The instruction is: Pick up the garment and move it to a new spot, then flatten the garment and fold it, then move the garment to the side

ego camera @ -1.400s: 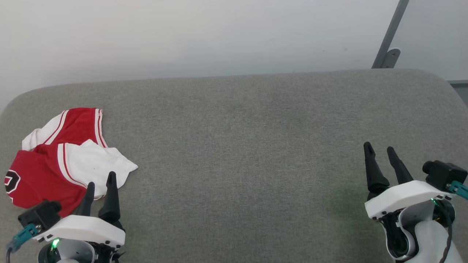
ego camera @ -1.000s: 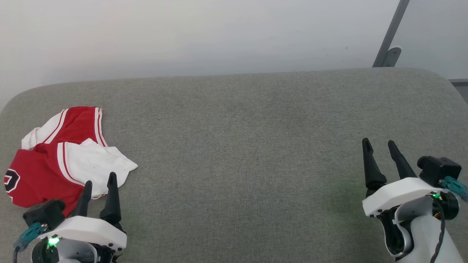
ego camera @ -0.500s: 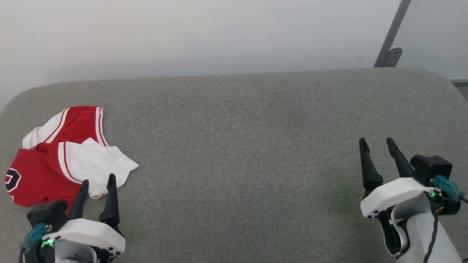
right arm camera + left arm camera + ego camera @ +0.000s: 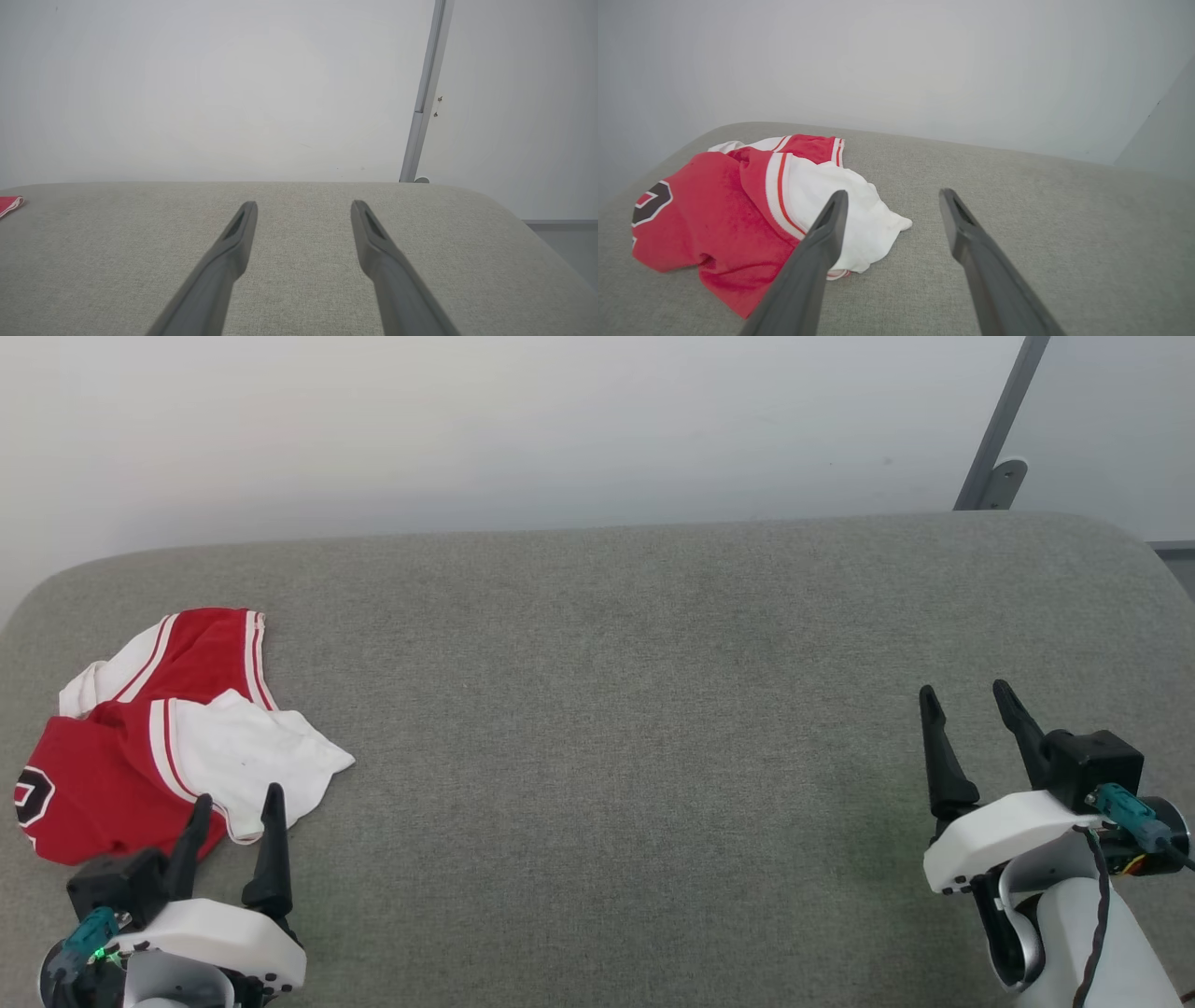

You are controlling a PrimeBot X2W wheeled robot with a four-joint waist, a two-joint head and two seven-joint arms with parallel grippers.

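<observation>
The garment (image 4: pixel 168 737), a red jersey T-shirt with white sleeves and striped trim, lies crumpled at the left end of the grey padded table (image 4: pixel 616 709). A black-and-white letter shows at its left edge. In the left wrist view the garment (image 4: pixel 738 210) spreads left of and behind the fingers. My left gripper (image 4: pixel 235 801) hovers open just in front of its near white sleeve, nothing between the fingers. Open and empty too, my right gripper (image 4: pixel 963 693) is at the lower right, far from the cloth. A red corner of the garment (image 4: pixel 10 204) peeks in at the right wrist view's left edge.
A pale wall rises behind the table. A grey metal post (image 4: pixel 994 439) with a bracket leans at the back right. The table's rounded right corner (image 4: pixel 1120 537) drops off toward the floor.
My left gripper has drawn back a little toward the near edge and left. The right gripper has risen slightly and turned its wrist. The garment lies unchanged.
</observation>
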